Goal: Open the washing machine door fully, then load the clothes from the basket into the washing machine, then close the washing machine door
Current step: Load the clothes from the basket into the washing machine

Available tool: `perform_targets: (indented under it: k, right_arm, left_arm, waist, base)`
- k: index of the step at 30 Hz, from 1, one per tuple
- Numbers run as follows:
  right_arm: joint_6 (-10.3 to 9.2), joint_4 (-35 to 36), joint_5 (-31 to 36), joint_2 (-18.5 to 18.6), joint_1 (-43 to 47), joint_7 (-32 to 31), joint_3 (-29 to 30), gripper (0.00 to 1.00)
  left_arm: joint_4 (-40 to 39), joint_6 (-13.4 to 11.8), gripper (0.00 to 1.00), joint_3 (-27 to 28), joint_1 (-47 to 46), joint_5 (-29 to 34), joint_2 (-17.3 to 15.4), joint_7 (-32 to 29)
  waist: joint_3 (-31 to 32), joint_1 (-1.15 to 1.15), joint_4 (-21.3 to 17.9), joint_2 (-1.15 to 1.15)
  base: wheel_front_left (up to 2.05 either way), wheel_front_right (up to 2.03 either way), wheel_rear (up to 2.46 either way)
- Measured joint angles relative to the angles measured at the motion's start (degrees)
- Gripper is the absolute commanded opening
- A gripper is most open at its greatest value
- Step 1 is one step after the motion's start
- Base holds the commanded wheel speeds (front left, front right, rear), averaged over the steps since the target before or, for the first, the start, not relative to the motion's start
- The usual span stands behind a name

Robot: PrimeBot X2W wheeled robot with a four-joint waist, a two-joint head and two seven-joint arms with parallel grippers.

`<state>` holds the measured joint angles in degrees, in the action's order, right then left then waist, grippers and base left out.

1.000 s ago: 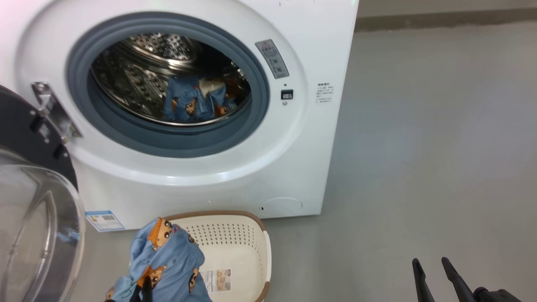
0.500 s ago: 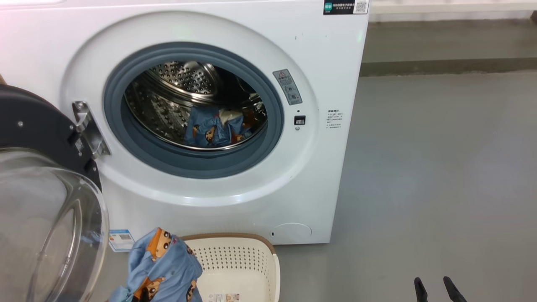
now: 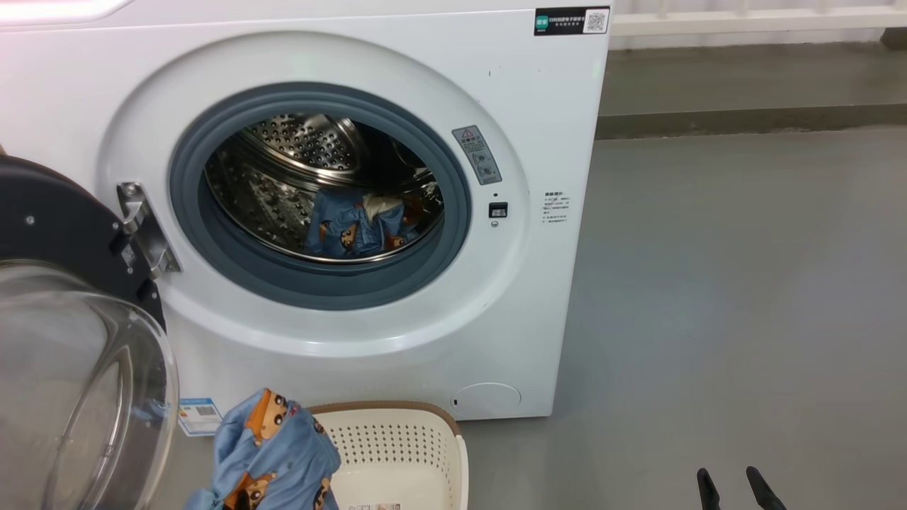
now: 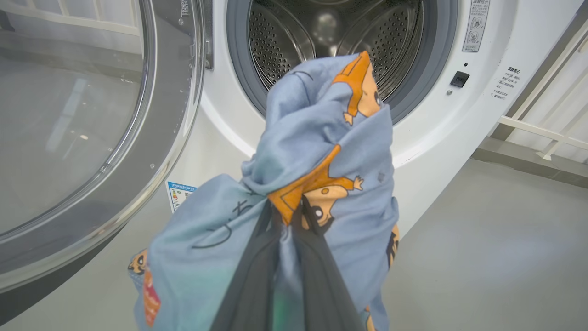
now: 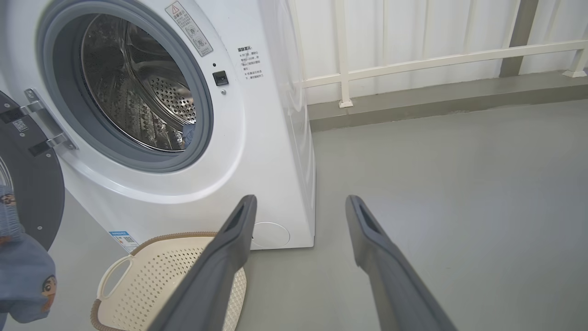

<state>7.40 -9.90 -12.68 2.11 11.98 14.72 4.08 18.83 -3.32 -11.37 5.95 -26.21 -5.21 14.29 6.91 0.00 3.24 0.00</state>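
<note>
Clamping blue cartoon-child-print clothes (image 4: 321, 151) beside the basket (image 3: 439, 432), the left tool (image 4: 285, 212) hangs near the washing machine (image 3: 538, 297), door (image 3: 64, 227) open at left; another garment (image 3: 354, 227) lies in the drum (image 3: 283, 191); the right tool (image 5: 301, 202) shows fingers apart.

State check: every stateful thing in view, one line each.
washing machine door: open, swung to the left.
drum: one cartoon-child-print garment inside.
basket: on the floor, what shows of its inside is bare.
held clothes: bunched, hanging from the left gripper.
left gripper: shut on the held clothes.
right gripper: open, holding nothing.
</note>
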Motion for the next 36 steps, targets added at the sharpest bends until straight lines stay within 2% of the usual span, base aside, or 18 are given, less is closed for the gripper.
perform_targets:
  k: [16,26,36]
  right_arm:
    - [0.00,0.6,0.0,0.0,-0.5,0.0,-1.4,1.00]
    - [0.00,1.7,-0.6,0.1,-6.5,0.0,-2.5,1.00]
    - [0.00,2.1,-2.7,0.3,-14.8,0.0,-4.9,1.00]
  left_arm:
    - [-1.0,0.0,0.00,0.1,-2.4,0.0,0.4,0.0]
    - [2.8,0.0,0.00,1.5,-18.2,0.6,0.5,0.0]
    - [8.2,0.6,0.00,4.6,-35.4,2.4,-4.1,0.1]
  waist:
    - [-3.8,0.00,-1.8,0.00]
    - [-10.8,0.00,-3.6,0.00]
    - [-20.6,0.00,-7.1,0.00]
  base:
    - [0.00,0.00,0.00]
    - [0.00,0.00,0.00]
    - [0.00,0.00,0.00]
